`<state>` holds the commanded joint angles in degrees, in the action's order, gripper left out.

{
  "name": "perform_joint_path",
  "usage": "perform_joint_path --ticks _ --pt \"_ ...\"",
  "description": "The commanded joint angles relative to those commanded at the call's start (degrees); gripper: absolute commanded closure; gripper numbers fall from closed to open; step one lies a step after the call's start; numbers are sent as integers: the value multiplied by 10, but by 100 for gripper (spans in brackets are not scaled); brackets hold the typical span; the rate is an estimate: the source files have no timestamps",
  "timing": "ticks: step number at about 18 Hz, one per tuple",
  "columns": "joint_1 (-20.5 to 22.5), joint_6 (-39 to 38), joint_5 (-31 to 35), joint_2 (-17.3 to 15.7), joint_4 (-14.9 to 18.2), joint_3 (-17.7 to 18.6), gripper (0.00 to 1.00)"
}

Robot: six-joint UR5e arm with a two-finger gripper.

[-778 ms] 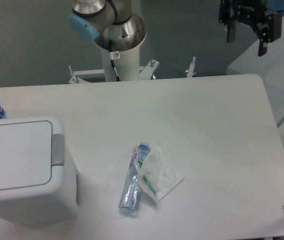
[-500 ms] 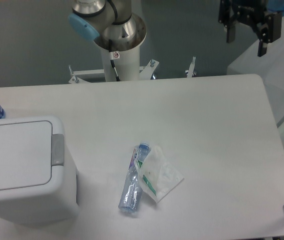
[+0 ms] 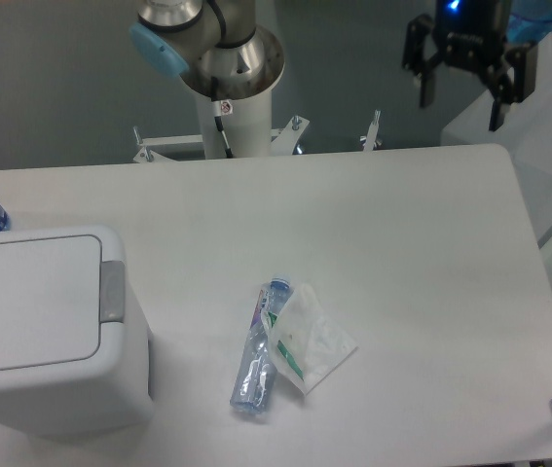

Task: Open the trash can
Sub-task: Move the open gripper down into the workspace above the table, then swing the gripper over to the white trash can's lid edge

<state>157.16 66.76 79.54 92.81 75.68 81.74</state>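
Your gripper point(image 3: 460, 99) hangs high at top right, past table's point(image 3: 402, 243) far edge, fingers point(image 3: 424, 89) spread wide, nothing held. Trash can point(image 3: 47, 326) sits at table's near left corner, lid flat and closed, grey push tab point(image 3: 111, 290) on its right edge. Crushed clear bottle point(image 3: 258, 350) and plastic wrapper point(image 3: 310, 341) lie touching mid-table, well apart from your gripper.
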Motion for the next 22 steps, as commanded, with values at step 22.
perform_joint_path --ticks 22 --pt "-227 -616 -69 91 -146 -1 0"
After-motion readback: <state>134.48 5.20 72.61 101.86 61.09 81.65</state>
